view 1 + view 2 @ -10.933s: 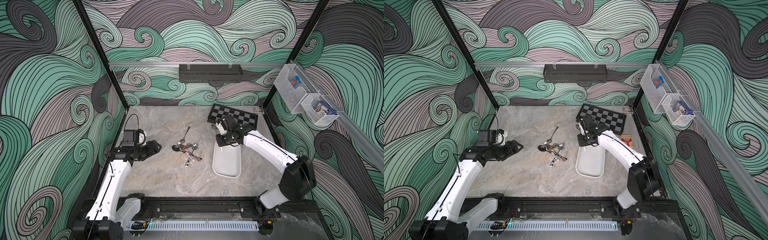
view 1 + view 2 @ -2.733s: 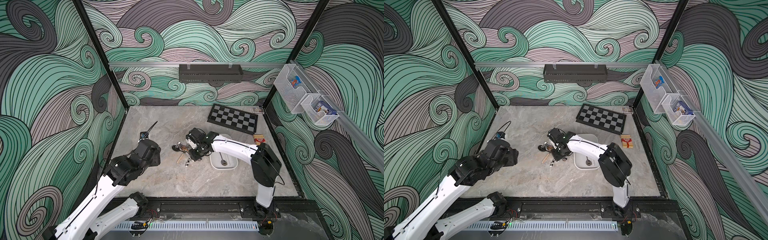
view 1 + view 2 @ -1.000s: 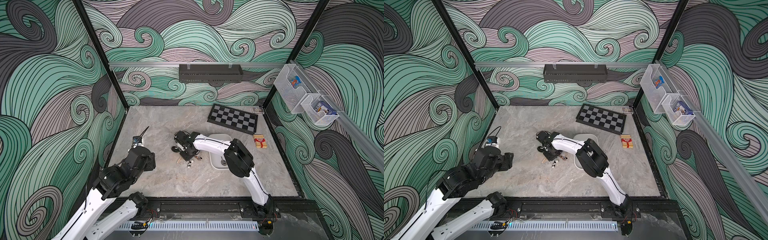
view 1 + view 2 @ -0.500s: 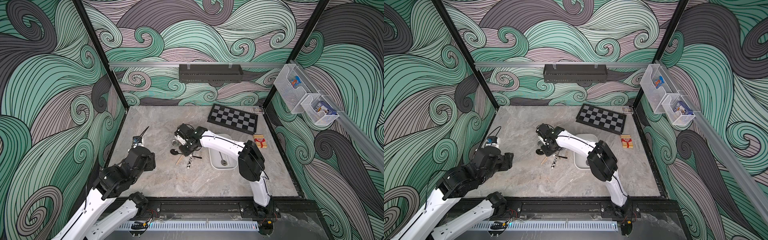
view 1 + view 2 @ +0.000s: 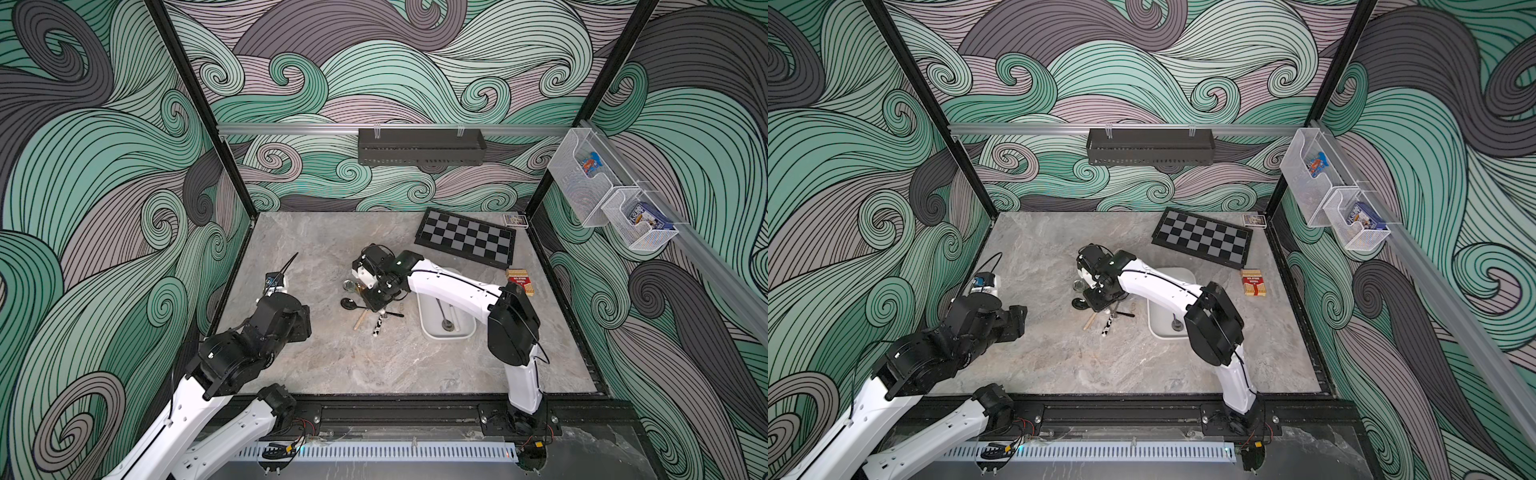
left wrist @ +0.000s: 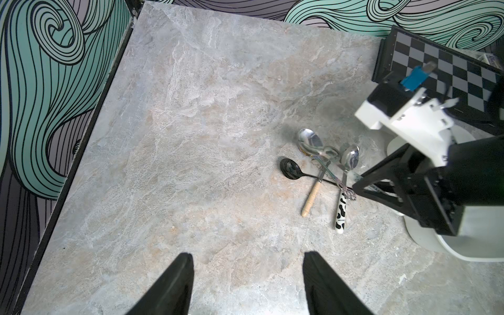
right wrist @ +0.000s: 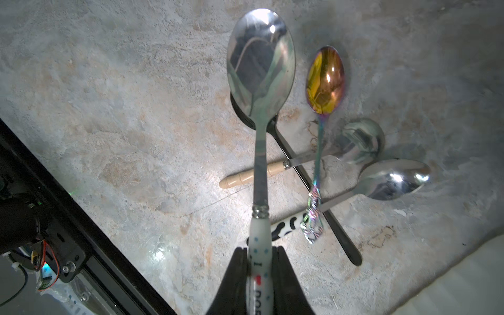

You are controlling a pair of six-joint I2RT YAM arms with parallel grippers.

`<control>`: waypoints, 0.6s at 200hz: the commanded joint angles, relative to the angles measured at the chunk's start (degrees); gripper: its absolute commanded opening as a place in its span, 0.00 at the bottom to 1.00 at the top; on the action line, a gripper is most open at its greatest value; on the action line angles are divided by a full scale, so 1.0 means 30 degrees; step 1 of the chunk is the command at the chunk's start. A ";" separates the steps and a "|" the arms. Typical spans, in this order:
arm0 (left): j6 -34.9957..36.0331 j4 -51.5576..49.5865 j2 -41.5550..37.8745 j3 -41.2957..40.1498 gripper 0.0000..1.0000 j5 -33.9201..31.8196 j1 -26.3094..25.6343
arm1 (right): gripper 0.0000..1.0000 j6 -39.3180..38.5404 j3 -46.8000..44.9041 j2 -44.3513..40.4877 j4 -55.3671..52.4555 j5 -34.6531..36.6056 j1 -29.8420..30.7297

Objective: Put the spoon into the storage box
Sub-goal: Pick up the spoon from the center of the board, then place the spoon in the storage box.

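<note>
**Right claw pinched on the dotted spoon, box not yet reached**

Right claw is clamped on the far end of the steel spoon with a white blue-dotted handle. The bowl points away from the wrist. I judge the spoon hangs just above the heap: a black spoon, a wooden-handled spoon, a cow-patterned spoon and an iridescent spoon. The shallow white plastic storage box sits just beside that heap, with one steel spoon already inside.

My worries:
- With so short a hold on a smooth handle, the long spoon could swivel or slip during the swing.
- A low carry could catch the bowl on the heap, or on the box rim.

In both top views the right forearm stretches across the box, with the wrist tipped down over the heap. The left arm is folded near the table's left edge. Its left claw is spread and empty, well apart from the spoons.
</note>
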 commanded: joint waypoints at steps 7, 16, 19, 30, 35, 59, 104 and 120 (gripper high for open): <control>0.0275 0.0200 0.0057 -0.0127 0.67 -0.0327 0.0123 | 0.13 -0.0147 -0.1517 -0.2822 -0.0181 0.1072 -0.1352; 0.0307 0.0186 0.0082 -0.0129 0.67 -0.0310 0.0123 | 0.13 -0.0092 -0.2420 -0.3793 -0.0176 0.1410 -0.1960; 0.0311 0.0200 0.0086 -0.0129 0.67 -0.0303 0.0116 | 0.13 -0.0033 -0.2754 -0.4165 -0.0191 0.1489 -0.2211; 0.0330 0.0227 0.0086 -0.0129 0.67 -0.0254 0.0121 | 0.13 0.0246 -0.4001 -0.5472 -0.0191 0.1701 -0.3255; 0.0347 0.0266 0.0108 -0.0129 0.67 -0.0225 0.0123 | 0.13 0.0328 -0.4597 -0.6028 -0.0178 0.1814 -0.3710; 0.0402 0.0320 0.0194 -0.0136 0.67 -0.0115 0.0116 | 0.15 0.0705 -0.7101 -0.8263 -0.0183 0.2063 -0.5531; 0.0409 0.0340 0.0379 -0.0121 0.67 0.0010 0.0119 | 0.15 0.1358 -1.0386 -0.9888 0.0240 0.2333 -0.6616; 0.0416 0.0344 0.0305 -0.0158 0.67 0.0015 0.0121 | 0.16 0.1424 -1.0997 -0.9698 0.0453 0.2320 -0.6601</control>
